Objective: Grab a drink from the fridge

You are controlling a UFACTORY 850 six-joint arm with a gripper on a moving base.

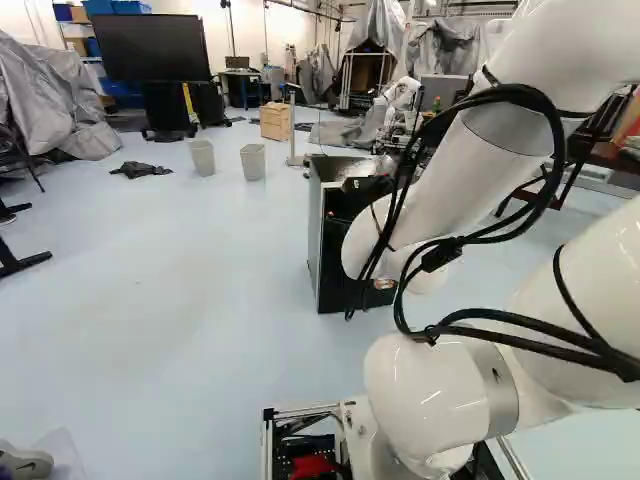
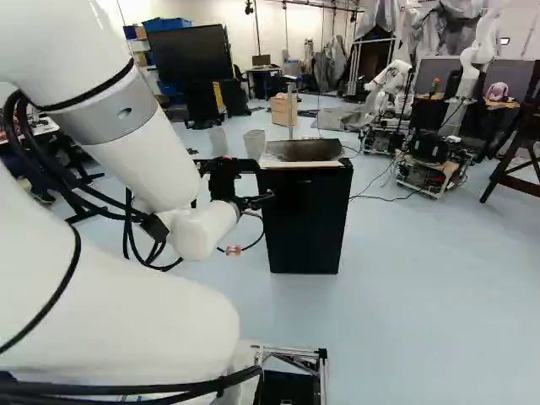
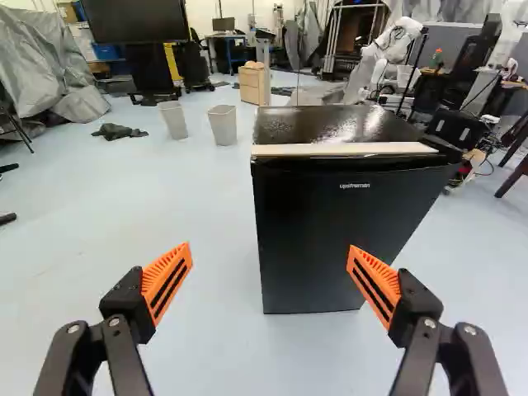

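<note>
Fingers (image 3: pixel 124 334) of my gripper (image 2: pixel 262 181), nearest the wrist camera, stand spread wide, their orange pads (image 3: pixel 167 280) well apart. Ahead of them, the black fridge (image 3: pixel 330 231) stands upright on the floor (image 3: pixel 198 346); its closed door hides the interior. A pale strip (image 3: pixel 342 149) lies along its top front edge. Farther out: two bins (image 3: pixel 223 125) and a wooden cabinet (image 3: pixel 251 84).

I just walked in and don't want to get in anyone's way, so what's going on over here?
A white robot arm is stretched out toward a small black fridge, apparently to get a drink from it. At this moment it is handling nothing: the gripper is open and empty in front of the fridge. The fridge door looks closed, so the drink seems yet to be fetched.
</note>
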